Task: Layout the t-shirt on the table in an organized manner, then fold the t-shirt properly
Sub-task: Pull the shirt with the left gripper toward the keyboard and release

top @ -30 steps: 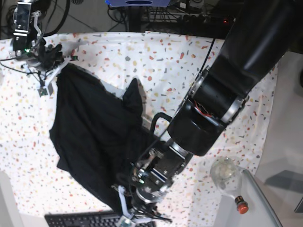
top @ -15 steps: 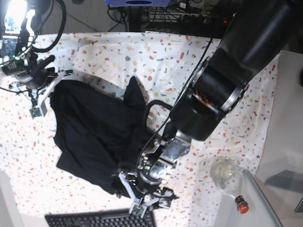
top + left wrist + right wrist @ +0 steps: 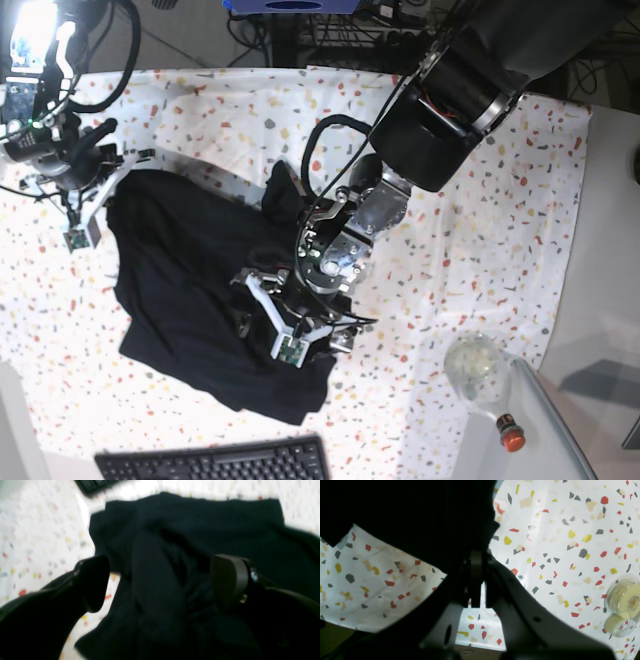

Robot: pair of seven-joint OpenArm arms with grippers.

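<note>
The black t-shirt [image 3: 185,270] lies crumpled on the speckled table [image 3: 450,220], left of centre. My left gripper [image 3: 295,318] hovers over the shirt's right side, jaws wide open and holding nothing. In the left wrist view the left gripper [image 3: 160,580] has rumpled t-shirt [image 3: 190,530] folds showing between its two fingers. My right gripper [image 3: 100,180] is at the shirt's far left corner, shut on the fabric. In the right wrist view the right gripper [image 3: 477,562] has its jaws pressed together, with the t-shirt [image 3: 415,515] spreading away from the tips.
A black keyboard [image 3: 215,462] lies at the table's near edge, also visible as the keyboard [image 3: 97,485] in the left wrist view. A clear glass jar [image 3: 475,365] and a red-capped item [image 3: 510,436] stand near right. The grey side surface [image 3: 605,260] borders the right.
My left gripper opened, let go of the shirt's near edge and moved away from the keyboard over the shirt's middle. My right gripper rose, pulling its corner along.
</note>
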